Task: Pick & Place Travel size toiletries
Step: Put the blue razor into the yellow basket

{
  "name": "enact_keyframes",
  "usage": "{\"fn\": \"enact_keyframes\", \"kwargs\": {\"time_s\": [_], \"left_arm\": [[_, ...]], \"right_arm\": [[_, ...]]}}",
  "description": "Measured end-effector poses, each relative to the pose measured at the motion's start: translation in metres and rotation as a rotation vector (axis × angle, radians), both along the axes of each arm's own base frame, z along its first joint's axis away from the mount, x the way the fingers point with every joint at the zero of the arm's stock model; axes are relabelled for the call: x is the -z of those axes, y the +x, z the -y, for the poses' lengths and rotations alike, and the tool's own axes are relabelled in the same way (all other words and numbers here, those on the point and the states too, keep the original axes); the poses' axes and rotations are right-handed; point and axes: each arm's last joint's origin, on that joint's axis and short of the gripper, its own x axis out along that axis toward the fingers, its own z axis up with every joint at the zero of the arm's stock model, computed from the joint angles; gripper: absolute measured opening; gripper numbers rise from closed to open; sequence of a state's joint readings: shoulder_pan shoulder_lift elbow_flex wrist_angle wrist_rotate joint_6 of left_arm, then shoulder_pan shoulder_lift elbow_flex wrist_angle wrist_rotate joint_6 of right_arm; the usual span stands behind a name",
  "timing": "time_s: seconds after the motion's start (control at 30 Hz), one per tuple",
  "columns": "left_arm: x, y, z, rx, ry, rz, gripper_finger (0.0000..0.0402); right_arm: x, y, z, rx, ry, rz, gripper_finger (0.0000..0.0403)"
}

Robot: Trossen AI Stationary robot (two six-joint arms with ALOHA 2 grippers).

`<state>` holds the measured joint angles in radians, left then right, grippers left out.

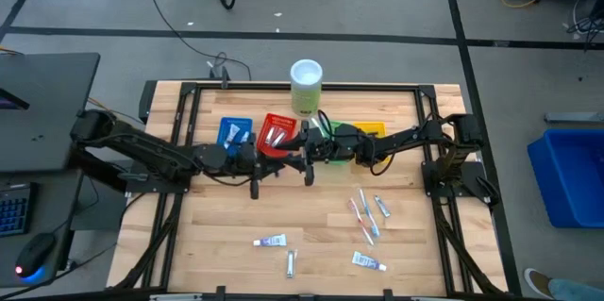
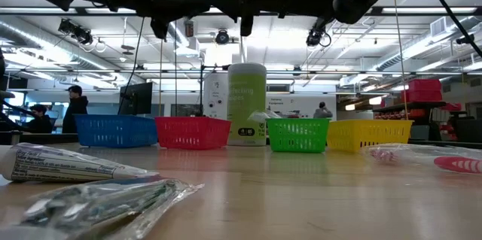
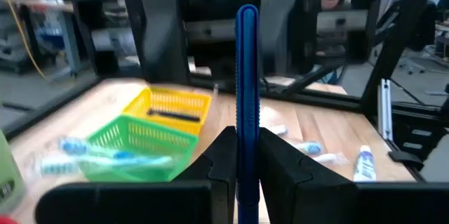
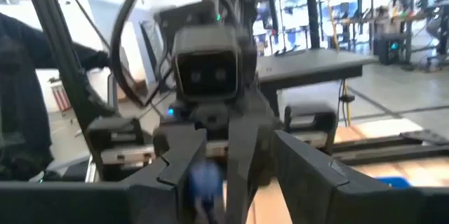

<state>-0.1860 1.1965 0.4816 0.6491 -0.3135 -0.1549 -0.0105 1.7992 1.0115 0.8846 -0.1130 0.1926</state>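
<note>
My left gripper (image 1: 274, 158) (image 3: 247, 143) hovers over the table's middle, beside the red tray (image 1: 276, 132), shut on a slim blue stick (image 3: 246, 69). My right gripper (image 1: 302, 156) (image 4: 242, 150) faces it head-on, open. Its fingers stand on either side of the left gripper's tip, and I cannot tell whether they touch. Several white tubes (image 1: 271, 241) and pale toothbrushes (image 1: 364, 212) lie loose on the near half of the table. The green tray (image 3: 133, 147) holds wrapped toothbrushes. The yellow tray (image 3: 172, 108) holds a dark stick. My left gripper pinches the blue stick between its two fingers near one end (image 3: 246, 175). The rest of the stick juts out past the fingertips. The stick is lifted clear of the table.
Blue (image 1: 234, 133), red, green (image 1: 326, 129) and yellow (image 1: 371, 131) trays stand in a row on the far half of the table. A pale green cylinder with a white top (image 1: 306, 85) stands behind them. People show in the room beyond. The near right of the table bears loose items (image 1: 368, 262).
</note>
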Motion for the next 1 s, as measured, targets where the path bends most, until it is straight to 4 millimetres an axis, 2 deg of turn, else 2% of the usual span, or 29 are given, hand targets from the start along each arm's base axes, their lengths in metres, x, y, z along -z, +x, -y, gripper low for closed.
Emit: {"fn": "enact_keyframes", "kwargs": {"time_s": [0.73, 1.0], "left_arm": [[0.0027, 0.0011, -0.0008, 0.001, -0.017, -0.015, 0.005], [0.0037, 0.0013, -0.0007, 0.004, -0.016, -0.022, 0.005]], "right_arm": [[0.0027, 0.0002, 0.0004, 0.004, 0.001, -0.028, 0.0028], [0.0051, 0.0001, 0.0004, 0.006, 0.003, -0.058, 0.0028]]}}
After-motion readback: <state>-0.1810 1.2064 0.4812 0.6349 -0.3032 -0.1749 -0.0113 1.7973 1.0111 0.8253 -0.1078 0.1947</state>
